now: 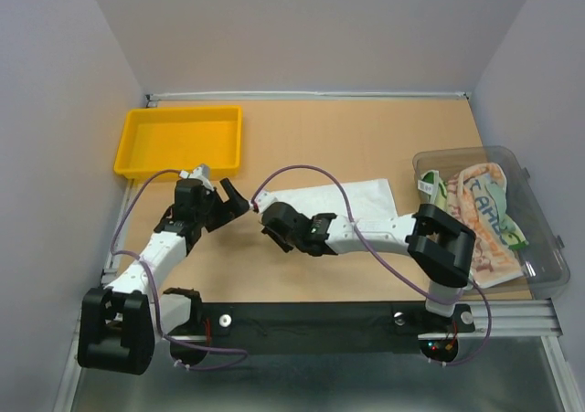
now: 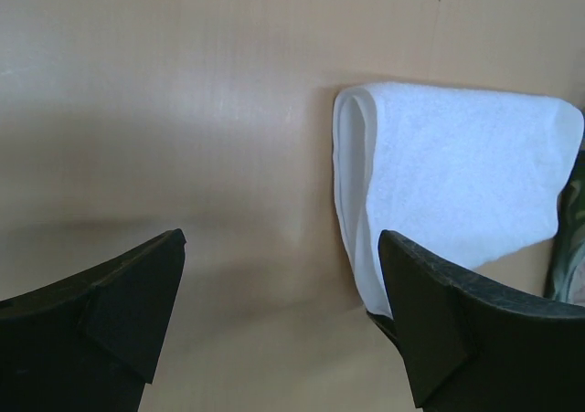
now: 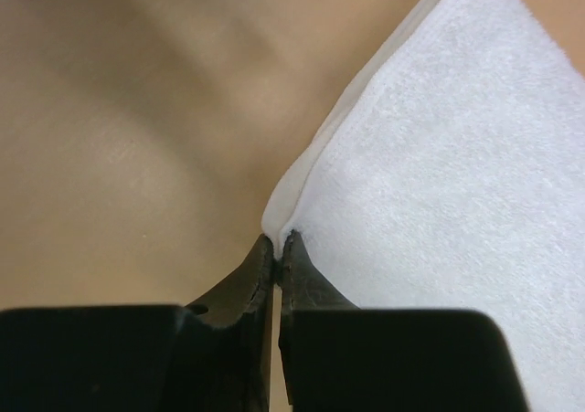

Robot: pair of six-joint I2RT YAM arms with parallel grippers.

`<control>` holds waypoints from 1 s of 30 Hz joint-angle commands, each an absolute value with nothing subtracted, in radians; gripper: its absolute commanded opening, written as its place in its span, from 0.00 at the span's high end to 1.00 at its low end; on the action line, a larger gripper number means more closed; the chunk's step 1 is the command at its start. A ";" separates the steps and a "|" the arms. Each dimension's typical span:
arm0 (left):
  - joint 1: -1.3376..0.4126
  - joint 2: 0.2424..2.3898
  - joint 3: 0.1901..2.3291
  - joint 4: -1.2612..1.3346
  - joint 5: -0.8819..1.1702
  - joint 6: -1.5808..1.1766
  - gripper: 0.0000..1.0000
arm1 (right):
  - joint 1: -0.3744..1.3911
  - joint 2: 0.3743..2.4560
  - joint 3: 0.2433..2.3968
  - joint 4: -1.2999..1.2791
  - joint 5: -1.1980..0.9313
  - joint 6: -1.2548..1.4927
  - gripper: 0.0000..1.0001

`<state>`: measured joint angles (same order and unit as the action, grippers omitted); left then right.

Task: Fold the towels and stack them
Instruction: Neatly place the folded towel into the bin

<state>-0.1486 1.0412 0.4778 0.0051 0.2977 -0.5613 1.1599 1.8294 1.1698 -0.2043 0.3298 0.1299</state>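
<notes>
Tan wooden tabletop (image 1: 366, 138), closed in by pale grey walls, carries a plain white terry towel (image 1: 352, 197) near its middle, lying flat and folded double, its layered edge facing the left arm. The right gripper (image 3: 277, 243) has its jaws pressed together on the corner of that layered edge, white cloth pinched between the tips. The left gripper (image 2: 281, 237) hangs just beside the same end of the towel with its jaws spread wide and nothing between them. A shallow yellow plastic tray (image 1: 132, 152) sits at the far left. A clear plastic bin (image 1: 539, 248) at the right holds a crumpled white towel printed with orange and blue letters (image 1: 484, 220).
</notes>
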 commanded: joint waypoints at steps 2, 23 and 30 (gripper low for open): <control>-0.158 1.065 0.446 0.162 0.413 -0.684 0.01 | 1.134 1.715 1.108 -0.009 0.304 0.170 0.99; -0.383 1.359 0.368 0.540 0.324 -1.005 0.02 | 1.111 1.671 1.006 0.143 0.258 0.218 0.99; -0.388 1.480 0.341 0.689 0.307 -1.063 0.09 | 1.109 1.664 0.983 0.173 0.239 0.235 0.99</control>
